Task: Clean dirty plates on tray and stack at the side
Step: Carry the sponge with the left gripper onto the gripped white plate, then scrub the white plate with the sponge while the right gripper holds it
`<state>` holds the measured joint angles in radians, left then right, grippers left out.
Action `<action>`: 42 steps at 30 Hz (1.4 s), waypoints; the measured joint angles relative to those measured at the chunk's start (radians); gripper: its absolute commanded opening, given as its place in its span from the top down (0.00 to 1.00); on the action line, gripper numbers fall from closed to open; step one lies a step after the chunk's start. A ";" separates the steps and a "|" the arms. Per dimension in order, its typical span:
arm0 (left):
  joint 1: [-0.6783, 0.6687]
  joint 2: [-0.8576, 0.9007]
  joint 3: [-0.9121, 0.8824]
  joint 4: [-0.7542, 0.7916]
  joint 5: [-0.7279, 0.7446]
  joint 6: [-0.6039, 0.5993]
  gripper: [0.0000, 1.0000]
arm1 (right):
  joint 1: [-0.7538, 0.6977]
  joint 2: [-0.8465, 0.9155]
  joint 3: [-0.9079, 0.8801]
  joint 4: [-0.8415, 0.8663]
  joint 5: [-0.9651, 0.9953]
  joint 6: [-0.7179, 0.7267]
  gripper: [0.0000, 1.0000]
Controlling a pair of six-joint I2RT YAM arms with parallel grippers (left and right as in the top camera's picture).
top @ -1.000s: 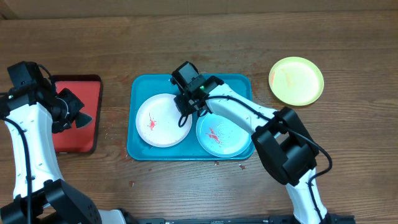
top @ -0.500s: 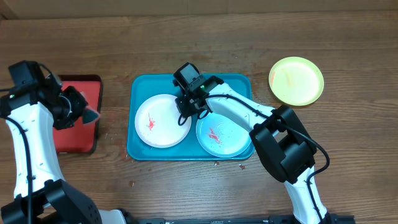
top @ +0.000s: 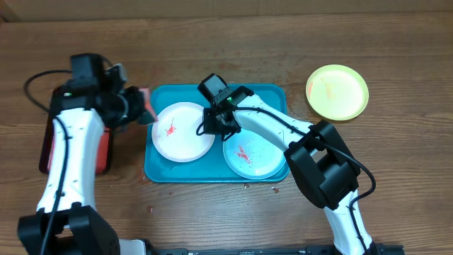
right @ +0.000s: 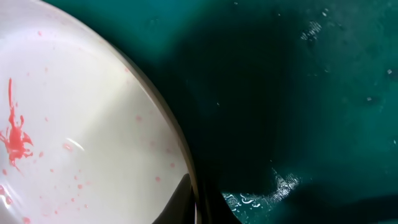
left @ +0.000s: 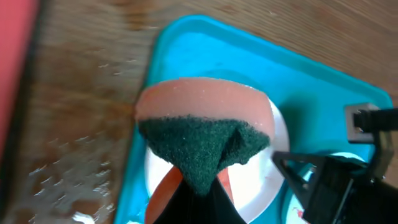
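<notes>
The white plate (top: pixel 180 134) with red smears lies at the left of the turquoise tray (top: pixel 263 95). My right gripper (top: pixel 214 128) is shut on its right rim; in the right wrist view the rim (right: pixel 180 155) runs down between the fingers (right: pixel 186 202). The pale mint plate (top: pixel 253 153) with red smears lies at the tray's right. The yellow-green plate (top: pixel 337 91) sits on the table at the right. My left gripper (top: pixel 136 108) is shut on a pink sponge with a green scouring face (left: pixel 202 140), held over the white plate's (left: pixel 261 180) left edge.
A red dark-rimmed tray (top: pixel 103 153) lies at the left, mostly under my left arm; it also shows in the left wrist view (left: pixel 15 62). Wet streaks lie on the wooden table (left: pixel 74 168) beside the turquoise tray's rim (left: pixel 186 37).
My left arm has swung right from the red tray to the turquoise tray's left edge, carrying the sponge. The white plate has shifted slightly up and left in the right gripper's hold.
</notes>
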<state>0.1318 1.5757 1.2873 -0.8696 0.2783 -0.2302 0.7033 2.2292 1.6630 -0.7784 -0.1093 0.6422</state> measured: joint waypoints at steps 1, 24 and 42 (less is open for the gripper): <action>-0.023 0.000 -0.018 0.028 0.000 -0.005 0.96 | 0.000 0.000 0.000 0.000 0.001 0.014 0.96; -0.211 0.294 -0.142 0.270 0.006 -0.138 0.96 | 0.006 -0.001 0.001 -0.012 0.028 0.068 0.96; -0.196 0.308 0.002 0.096 -0.256 -0.138 0.96 | 0.010 -0.003 0.002 -0.014 0.039 0.072 0.96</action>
<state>-0.0639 1.8839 1.2892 -0.7734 0.0227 -0.3679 0.7136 2.2265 1.6646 -0.7929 -0.0700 0.7143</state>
